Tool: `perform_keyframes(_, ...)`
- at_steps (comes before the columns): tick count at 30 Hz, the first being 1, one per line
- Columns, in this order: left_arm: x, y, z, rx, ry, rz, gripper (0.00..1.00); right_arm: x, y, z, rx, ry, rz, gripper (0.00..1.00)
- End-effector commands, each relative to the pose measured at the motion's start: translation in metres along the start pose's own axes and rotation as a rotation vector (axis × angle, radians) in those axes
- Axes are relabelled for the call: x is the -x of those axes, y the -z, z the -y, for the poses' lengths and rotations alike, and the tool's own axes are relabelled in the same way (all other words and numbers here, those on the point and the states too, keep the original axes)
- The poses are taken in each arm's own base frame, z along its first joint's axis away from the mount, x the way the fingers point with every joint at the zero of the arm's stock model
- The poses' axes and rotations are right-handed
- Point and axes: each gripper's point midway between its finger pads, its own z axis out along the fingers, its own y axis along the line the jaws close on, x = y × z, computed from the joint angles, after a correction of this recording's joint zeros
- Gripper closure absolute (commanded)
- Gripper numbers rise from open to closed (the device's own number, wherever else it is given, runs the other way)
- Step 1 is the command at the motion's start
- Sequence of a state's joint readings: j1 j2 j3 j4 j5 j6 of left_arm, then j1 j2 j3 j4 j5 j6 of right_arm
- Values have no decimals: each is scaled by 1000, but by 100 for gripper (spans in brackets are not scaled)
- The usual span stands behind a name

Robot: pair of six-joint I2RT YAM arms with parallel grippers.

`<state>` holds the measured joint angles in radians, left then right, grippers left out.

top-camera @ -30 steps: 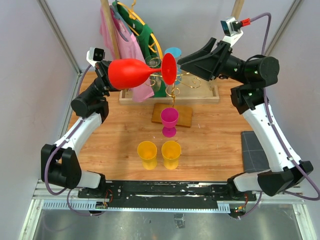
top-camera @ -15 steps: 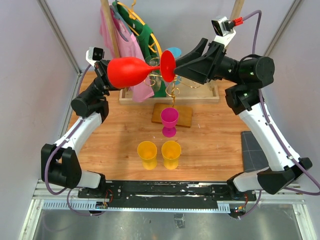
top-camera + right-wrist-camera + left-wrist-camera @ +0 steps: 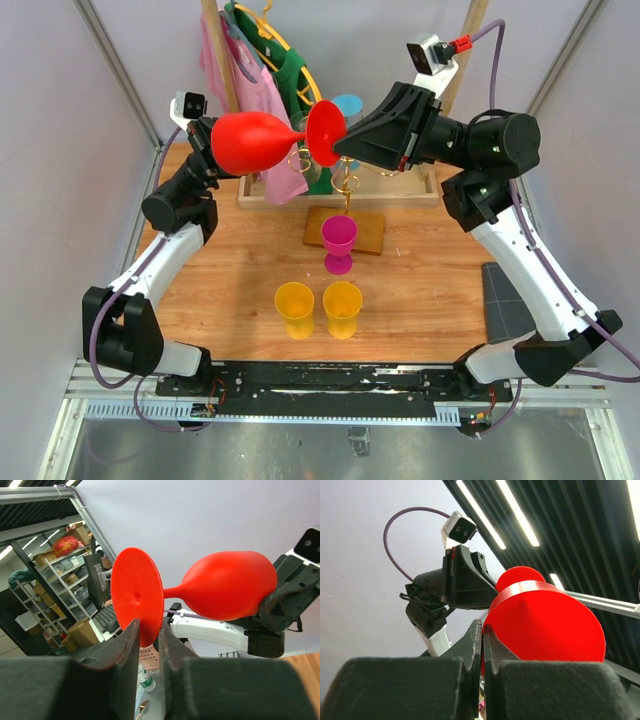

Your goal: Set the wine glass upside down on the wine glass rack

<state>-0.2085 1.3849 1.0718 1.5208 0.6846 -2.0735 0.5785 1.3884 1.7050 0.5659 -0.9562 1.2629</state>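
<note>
The left gripper (image 3: 482, 630) has its fingers clamped tight on the rim of the red wine glass (image 3: 250, 143), held sideways in mid-air. The right gripper (image 3: 149, 630) is closing on the edge of its foot. Just below stands the gold wine glass rack (image 3: 346, 185). A pink goblet (image 3: 338, 240) stands in front of it and 2 yellow cups (image 3: 294, 308) nearer. Hung clothes (image 3: 285, 80) are behind, and a wooden table (image 3: 230, 270) lies underneath.

wine glass (image 3: 255, 143): red plastic, smooth, faint satin sheen
wine glass rack (image 3: 372, 230): thin shiny gold metal wire, wooden base
table (image 3: 240, 270): wood, matt grain
</note>
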Motion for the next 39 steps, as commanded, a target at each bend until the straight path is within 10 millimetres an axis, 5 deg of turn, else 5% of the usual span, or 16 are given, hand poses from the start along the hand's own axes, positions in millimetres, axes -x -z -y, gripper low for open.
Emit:
perform_keyframes(1,-29,6,50,-197,-116,-106,100,8,-6,-24,56,53,25,88)
perform_keyframes(5,-29,6,50,-194,-108,-109,87,10,-5,-27,60,61,43,98)
perform_keyframes(14,-31,10,43,-174,-123,-113,57,14,-3,-42,107,97,62,99)
perform_keyframes(28,-28,35,21,-66,-155,-77,54,31,6,-60,-21,294,85,99)
perform_keyframes(34,-29,39,25,-48,-184,-89,55,40,26,-40,-234,392,121,99)
perform_keyframes(39,-29,40,28,-40,-189,-94,56,44,62,3,-523,451,130,99)
